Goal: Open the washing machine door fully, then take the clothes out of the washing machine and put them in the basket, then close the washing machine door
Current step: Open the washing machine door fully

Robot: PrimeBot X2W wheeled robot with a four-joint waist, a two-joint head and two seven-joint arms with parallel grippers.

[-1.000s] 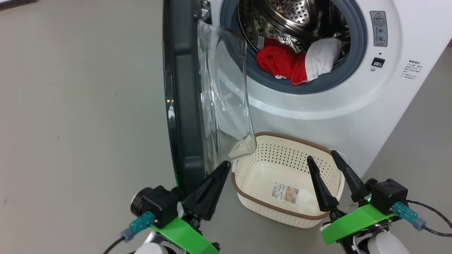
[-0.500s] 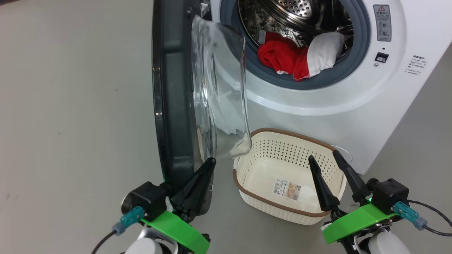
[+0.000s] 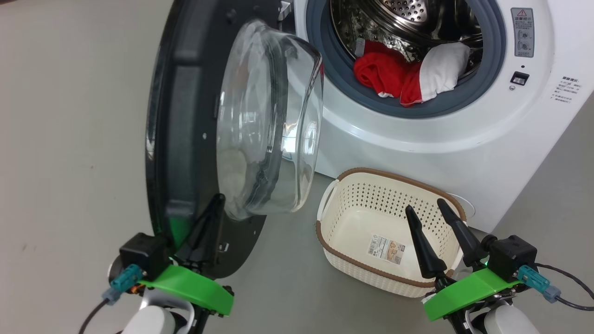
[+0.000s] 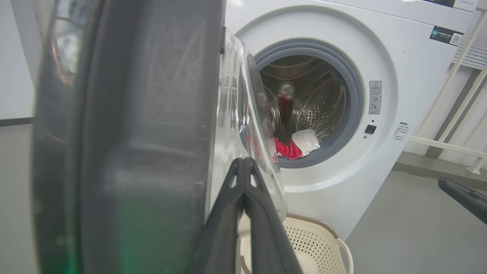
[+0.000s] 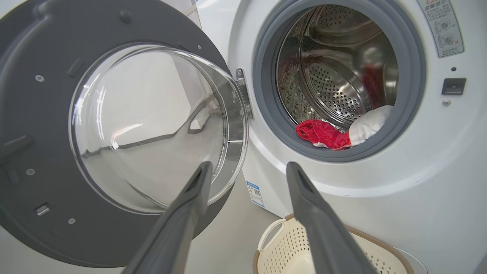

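Observation:
The washing machine door point(image 3: 185, 139), black-rimmed with a bulging glass bowl point(image 3: 269, 120), stands swung out to the left of the white washing machine point(image 3: 417, 153). My left gripper point(image 3: 216, 200) is shut, its tips lying against the door's inner face just below the glass; the left wrist view shows the shut left gripper point(image 4: 243, 161) beside the door point(image 4: 144, 133). Red and white clothes point(image 3: 399, 74) lie at the drum's front lip. My right gripper point(image 3: 424, 206) is open above the cream basket point(image 3: 371, 199), holding nothing. In the right wrist view the right gripper point(image 5: 249, 165) faces the door point(image 5: 34, 114) and the clothes point(image 5: 323, 133).
The basket stands on the grey floor right in front of the machine, below the drum opening. A blue sticker point(image 5: 254, 192) is on the machine's lower front. A white rack point(image 4: 456, 95) stands to the machine's right. Bare floor point(image 3: 69, 162) stretches to the left of the door.
The door has swung further open to the left, now showing its inner face. My shut left gripper has moved left with it. The right gripper has stayed over the basket.

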